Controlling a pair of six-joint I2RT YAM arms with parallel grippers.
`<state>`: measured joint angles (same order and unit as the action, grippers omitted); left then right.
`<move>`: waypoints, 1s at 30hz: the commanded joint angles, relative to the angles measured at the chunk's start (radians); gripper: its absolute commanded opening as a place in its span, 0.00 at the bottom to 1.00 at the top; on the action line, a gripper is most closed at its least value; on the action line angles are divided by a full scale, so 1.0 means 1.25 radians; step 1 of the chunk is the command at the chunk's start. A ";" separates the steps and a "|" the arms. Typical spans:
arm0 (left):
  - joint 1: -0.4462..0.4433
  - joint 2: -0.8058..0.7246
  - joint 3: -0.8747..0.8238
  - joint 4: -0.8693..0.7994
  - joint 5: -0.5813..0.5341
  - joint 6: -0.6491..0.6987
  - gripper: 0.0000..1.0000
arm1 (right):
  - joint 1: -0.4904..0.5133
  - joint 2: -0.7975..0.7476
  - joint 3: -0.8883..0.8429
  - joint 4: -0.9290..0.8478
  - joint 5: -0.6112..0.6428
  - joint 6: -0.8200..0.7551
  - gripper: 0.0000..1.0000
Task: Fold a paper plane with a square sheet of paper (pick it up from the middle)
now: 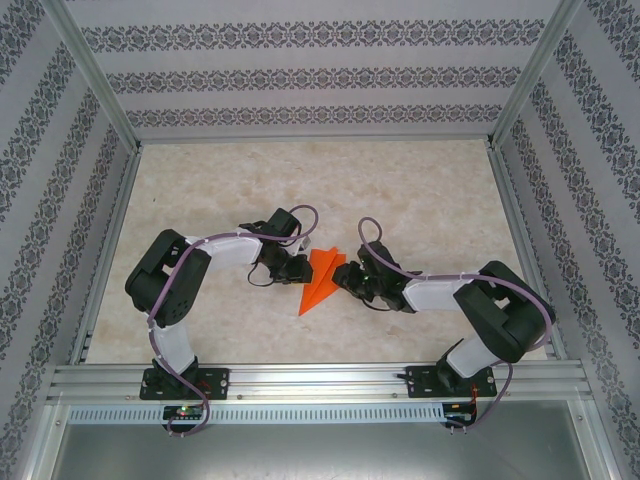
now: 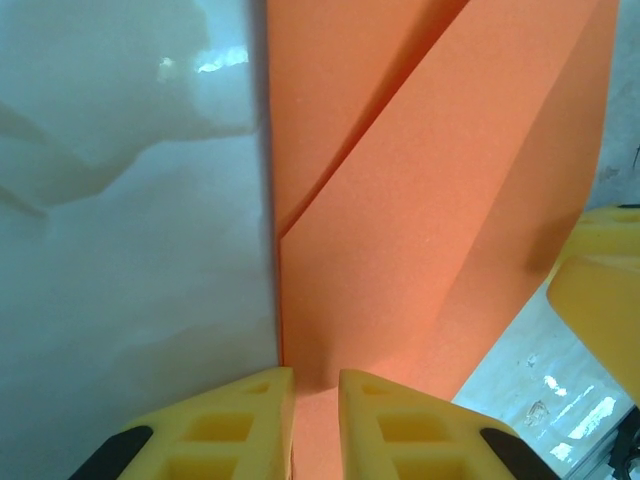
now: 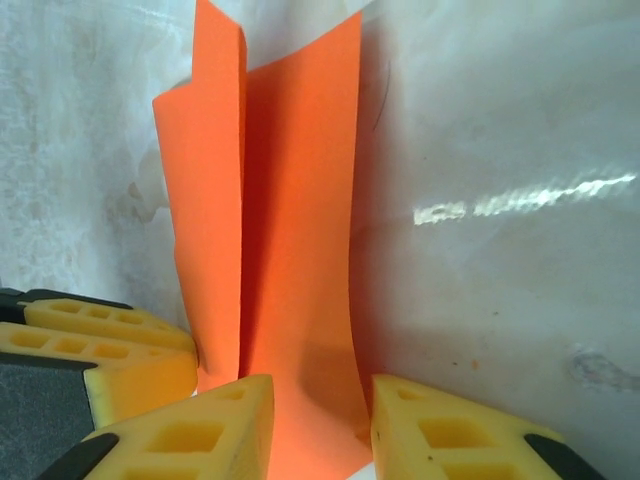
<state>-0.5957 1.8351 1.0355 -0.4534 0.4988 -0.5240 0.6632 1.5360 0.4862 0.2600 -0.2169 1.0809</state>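
Observation:
The orange sheet of paper (image 1: pixel 318 280) lies mid-table, folded into a narrow pointed dart shape with its tip toward the near edge. My left gripper (image 1: pixel 297 270) sits at its left side and my right gripper (image 1: pixel 347 280) at its right. In the left wrist view the left gripper (image 2: pixel 316 375) has its jaws a little apart over the paper (image 2: pixel 420 200), which shows layered folds. In the right wrist view the right gripper (image 3: pixel 322 385) stands open astride the paper (image 3: pixel 290 220), whose left flap is raised. The left gripper's yellow finger (image 3: pixel 110 350) touches that flap.
The marbled tabletop (image 1: pixel 420 200) is ringed by an aluminium frame and patterned walls (image 1: pixel 300 80). Both arms bend inward from their bases (image 1: pixel 180 380) on the near rail. The right gripper's yellow finger (image 2: pixel 605 290) shows at the edge of the left wrist view.

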 commanded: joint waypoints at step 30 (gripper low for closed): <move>0.002 0.001 -0.006 0.041 0.039 -0.047 0.19 | -0.039 0.086 0.018 0.210 -0.166 -0.075 0.44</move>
<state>-0.5957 1.8389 1.0348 -0.4385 0.5381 -0.5652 0.6003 1.6485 0.5190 0.5053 -0.4614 1.0077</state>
